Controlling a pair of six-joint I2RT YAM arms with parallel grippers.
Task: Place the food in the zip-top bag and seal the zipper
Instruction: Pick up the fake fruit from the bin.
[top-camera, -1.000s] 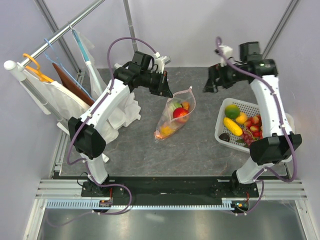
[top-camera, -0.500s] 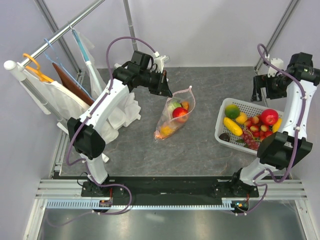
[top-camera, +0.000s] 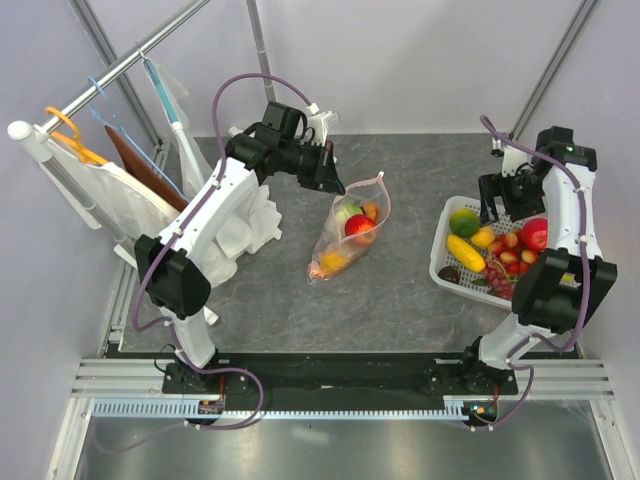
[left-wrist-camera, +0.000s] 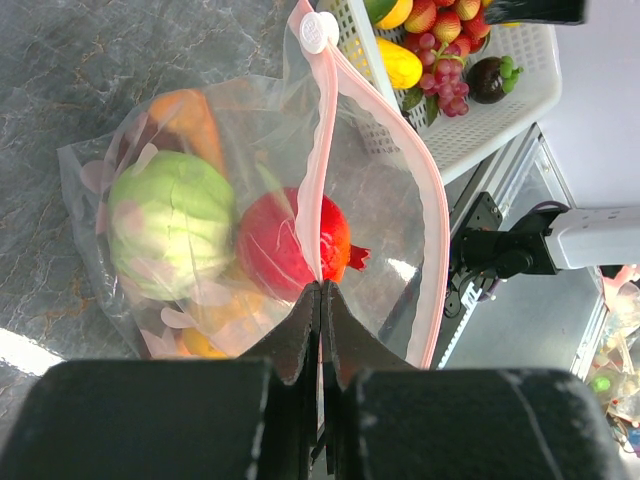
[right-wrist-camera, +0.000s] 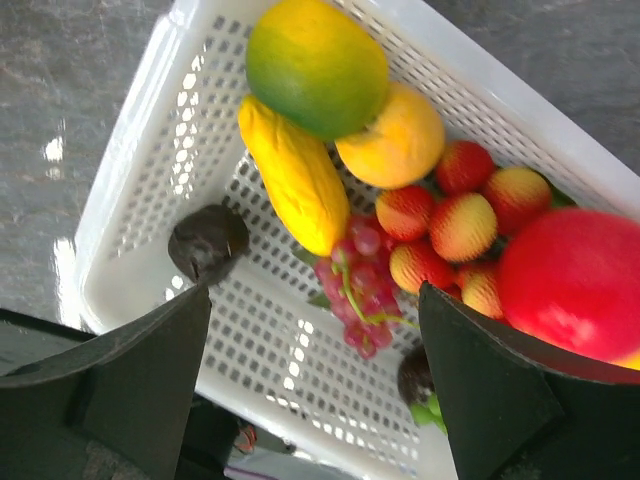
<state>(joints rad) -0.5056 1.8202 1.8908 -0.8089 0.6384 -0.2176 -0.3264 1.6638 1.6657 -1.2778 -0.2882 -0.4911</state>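
Remaining food (right-wrist-camera: 380, 215) in the basket (right-wrist-camera: 150, 180) now sits directly below your right gripper (right-wrist-camera: 312, 300), swung over from the rear, jaws wide apart. The part-filled zip-top bag (top-camera: 350, 232) waits to its left at mid-table (top-camera: 400, 290), its mouth edge clamped by your left gripper (left-wrist-camera: 320, 300).

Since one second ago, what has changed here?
The right gripper, open, swung from far centre out to the right, then back over the white basket, taking nothing. The left gripper stays shut on the zip-top bag, which has not moved.
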